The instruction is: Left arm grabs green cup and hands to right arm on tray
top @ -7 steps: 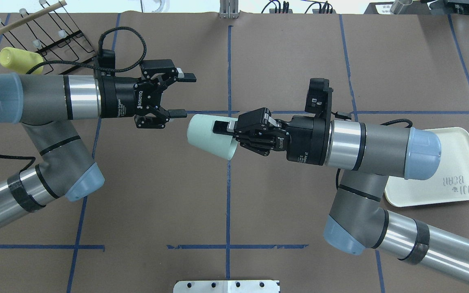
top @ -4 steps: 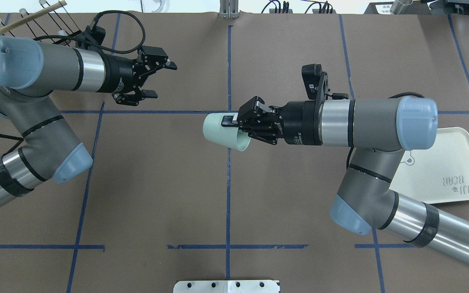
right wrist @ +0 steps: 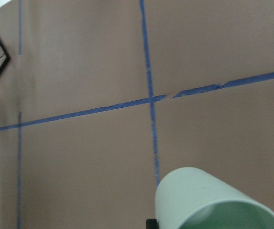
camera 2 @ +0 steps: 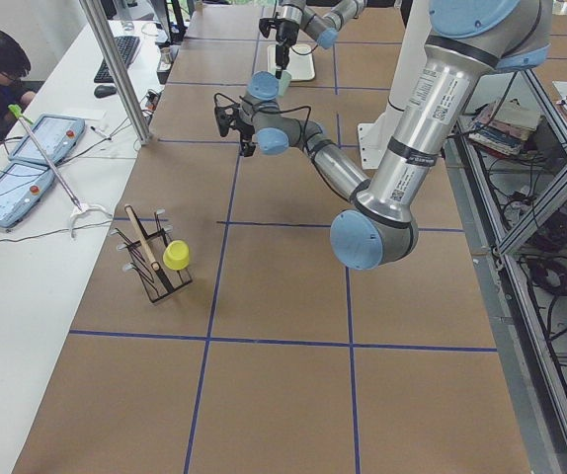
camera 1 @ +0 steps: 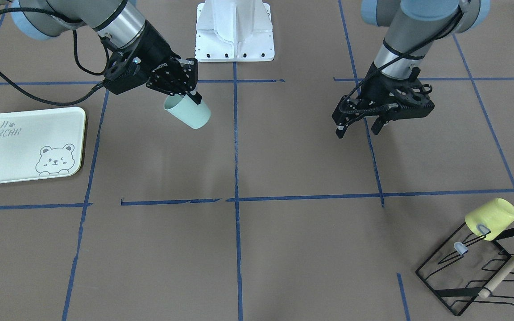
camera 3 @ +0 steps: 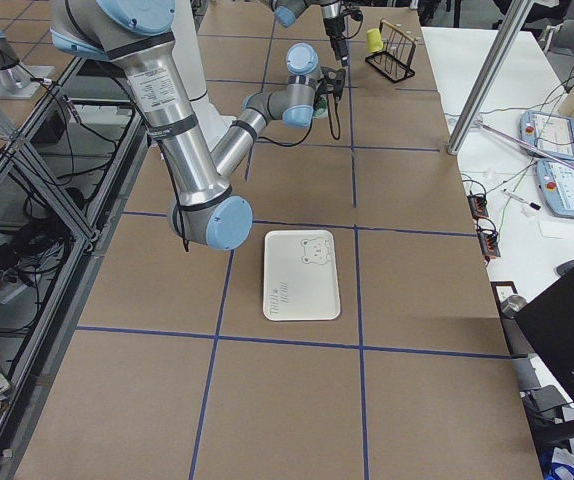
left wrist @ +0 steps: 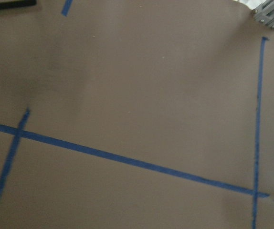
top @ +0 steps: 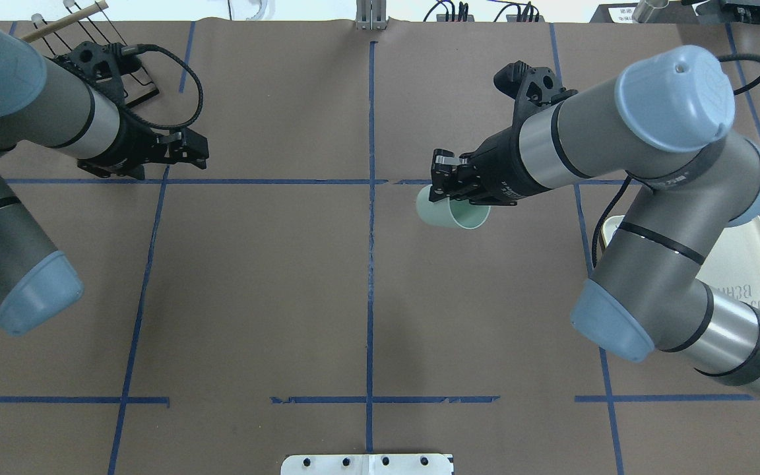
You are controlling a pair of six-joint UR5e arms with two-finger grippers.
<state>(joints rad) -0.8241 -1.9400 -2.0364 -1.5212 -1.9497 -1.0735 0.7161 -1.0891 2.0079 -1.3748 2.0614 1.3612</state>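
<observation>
Two cups (green cup (camera 1: 188, 114), yellow cup (camera 1: 491, 218)) — one tray (camera 1: 16, 151), one wire rack (camera 1: 458, 292).

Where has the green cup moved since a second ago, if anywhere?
Yes, toward the robot's right: the green cup lay left of the centre tape line, now right of it.

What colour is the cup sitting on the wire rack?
The cup is pale yellow, clearest in the exterior front-facing view.
</observation>
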